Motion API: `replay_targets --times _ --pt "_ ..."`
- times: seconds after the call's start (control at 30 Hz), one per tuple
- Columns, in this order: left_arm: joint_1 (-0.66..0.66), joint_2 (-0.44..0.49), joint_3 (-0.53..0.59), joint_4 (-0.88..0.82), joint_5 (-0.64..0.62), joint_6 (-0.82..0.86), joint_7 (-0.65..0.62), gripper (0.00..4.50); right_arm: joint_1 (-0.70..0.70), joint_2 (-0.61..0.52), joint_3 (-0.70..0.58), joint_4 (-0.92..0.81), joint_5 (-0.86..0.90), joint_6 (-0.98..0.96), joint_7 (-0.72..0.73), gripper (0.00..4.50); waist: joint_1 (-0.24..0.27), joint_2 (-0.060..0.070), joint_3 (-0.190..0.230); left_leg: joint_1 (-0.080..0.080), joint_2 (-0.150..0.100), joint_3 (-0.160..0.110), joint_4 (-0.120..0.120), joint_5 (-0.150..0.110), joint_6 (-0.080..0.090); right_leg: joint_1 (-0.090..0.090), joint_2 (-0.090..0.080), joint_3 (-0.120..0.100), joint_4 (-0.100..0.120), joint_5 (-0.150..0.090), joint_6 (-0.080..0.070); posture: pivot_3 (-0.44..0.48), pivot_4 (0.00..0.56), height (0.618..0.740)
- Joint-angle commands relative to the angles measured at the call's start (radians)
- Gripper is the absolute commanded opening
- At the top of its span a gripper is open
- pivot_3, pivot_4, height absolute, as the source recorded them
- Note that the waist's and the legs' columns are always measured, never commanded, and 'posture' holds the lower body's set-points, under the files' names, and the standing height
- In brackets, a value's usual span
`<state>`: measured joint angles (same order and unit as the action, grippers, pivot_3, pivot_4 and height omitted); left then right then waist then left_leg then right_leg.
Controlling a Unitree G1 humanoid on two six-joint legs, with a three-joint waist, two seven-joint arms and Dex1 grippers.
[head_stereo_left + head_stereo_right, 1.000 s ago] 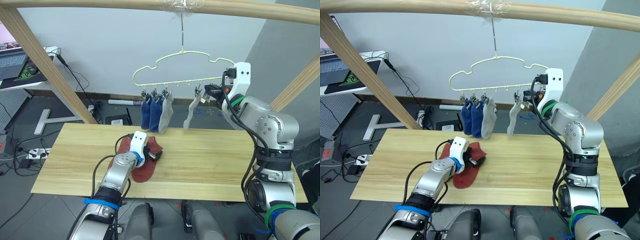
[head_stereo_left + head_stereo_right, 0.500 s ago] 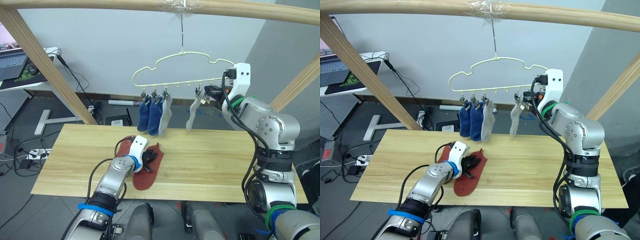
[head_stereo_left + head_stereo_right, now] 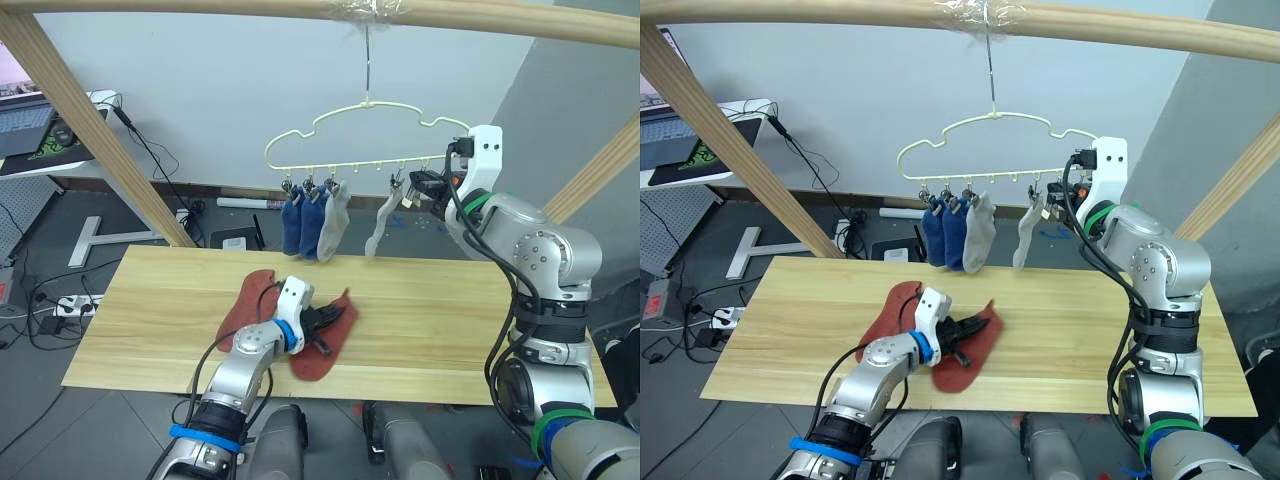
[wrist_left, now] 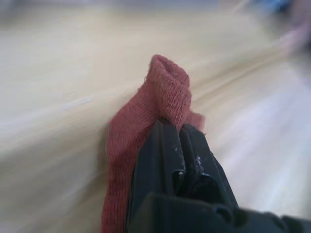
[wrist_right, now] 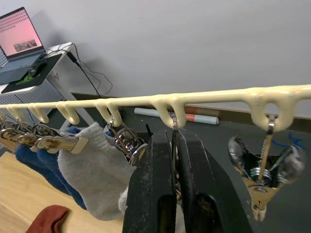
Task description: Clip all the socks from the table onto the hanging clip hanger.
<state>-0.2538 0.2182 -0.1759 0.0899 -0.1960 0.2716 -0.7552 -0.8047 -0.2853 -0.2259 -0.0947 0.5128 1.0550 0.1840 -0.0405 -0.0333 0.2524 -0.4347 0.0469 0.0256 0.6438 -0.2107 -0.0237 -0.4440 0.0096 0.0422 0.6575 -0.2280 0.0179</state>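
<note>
On the table (image 3: 450,320) my left gripper (image 3: 325,322) is shut on the folded edge of a rust-red sock (image 3: 318,358), whose pinched fold (image 4: 167,97) shows in the left wrist view. The other rust-red sock (image 3: 248,302) lies flat just to its left. The pale-yellow clip hanger (image 3: 365,108) hangs from the top pole. Two blue socks (image 3: 298,225) and a light grey sock (image 3: 332,222) hang from its left clips, and another grey sock (image 3: 382,222) from a right clip. My right gripper (image 5: 176,138) is shut on a clip of the hanger's right group, just right of that grey sock's clip.
A free clip (image 5: 262,179) hangs beside my right gripper. The pale wooden pole frame (image 3: 90,130) slants up at the left and right behind the table. A desk with a laptop (image 3: 22,125) and floor cables lie beyond the table's left end.
My left gripper has shut on the upper rust-red sock and dragged it rightwards off the other one. The right arm has stayed at the hanger.
</note>
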Motion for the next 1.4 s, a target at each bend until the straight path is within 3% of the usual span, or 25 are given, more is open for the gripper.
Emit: replay_targets --times 0.03,0.17,0.37,0.73,1.2,1.3,1.4 --pt "-0.016 0.017 0.006 -0.138 -0.065 0.033 -0.043 0.03 -0.043 -0.015 -0.088 0.013 0.058 0.062 -0.006 0.00 -0.004 0.000 0.000 0.000 0.000 0.000 0.000 0.000 0.000 0.000 0.001 0.000 0.000 0.000 0.000 -0.096 0.243 0.740" --pt "-0.096 -0.027 0.029 -0.192 -0.120 0.046 -0.015 0.03 -0.117 -0.006 -0.193 0.059 0.187 0.280 0.002 0.00 -0.012 0.000 0.000 0.002 0.000 0.000 0.000 0.000 0.000 0.000 0.002 0.000 0.001 0.000 0.000 -0.103 0.245 0.740" --pt "-0.219 -0.049 -0.061 -0.105 0.025 -0.092 0.024 0.03 -0.189 0.053 -0.334 0.073 0.243 0.462 -0.070 0.00 -0.015 0.000 0.000 0.001 0.000 0.001 0.000 0.000 0.000 0.000 0.002 0.000 0.000 0.000 0.000 -0.109 0.248 0.740" --pt "-0.329 -0.089 -0.067 0.015 0.108 -0.186 0.099 0.03 -0.212 0.105 -0.392 0.034 0.220 0.540 -0.118 0.00 -0.018 0.000 0.000 0.001 0.000 0.001 -0.001 -0.001 0.002 -0.001 0.003 0.000 -0.001 0.000 0.000 -0.121 0.256 0.740" --pt "-0.359 -0.098 -0.063 0.005 0.109 -0.176 0.127 0.03 -0.217 0.117 -0.414 0.029 0.210 0.541 -0.127 0.00 -0.019 0.000 0.000 0.001 0.000 0.002 -0.001 -0.001 0.002 -0.001 0.003 0.000 -0.001 0.000 0.000 -0.128 0.257 0.740" --pt "-0.360 -0.096 -0.060 0.002 0.104 -0.173 0.122 0.00 -0.222 0.122 -0.427 0.029 0.217 0.539 -0.124 0.76 -0.019 0.000 0.000 0.001 0.000 0.002 -0.001 -0.001 0.002 -0.001 0.003 0.000 -0.001 0.000 0.001 -0.128 0.256 0.740" --pt "-0.367 -0.097 -0.059 0.006 0.103 -0.172 0.120 0.00 -0.223 0.124 -0.429 0.032 0.218 0.535 -0.120 1.94 -0.021 0.000 0.000 0.001 0.000 0.002 -0.001 -0.001 0.002 -0.001 0.003 0.000 -0.001 0.000 0.001 -0.127 0.255 0.740"
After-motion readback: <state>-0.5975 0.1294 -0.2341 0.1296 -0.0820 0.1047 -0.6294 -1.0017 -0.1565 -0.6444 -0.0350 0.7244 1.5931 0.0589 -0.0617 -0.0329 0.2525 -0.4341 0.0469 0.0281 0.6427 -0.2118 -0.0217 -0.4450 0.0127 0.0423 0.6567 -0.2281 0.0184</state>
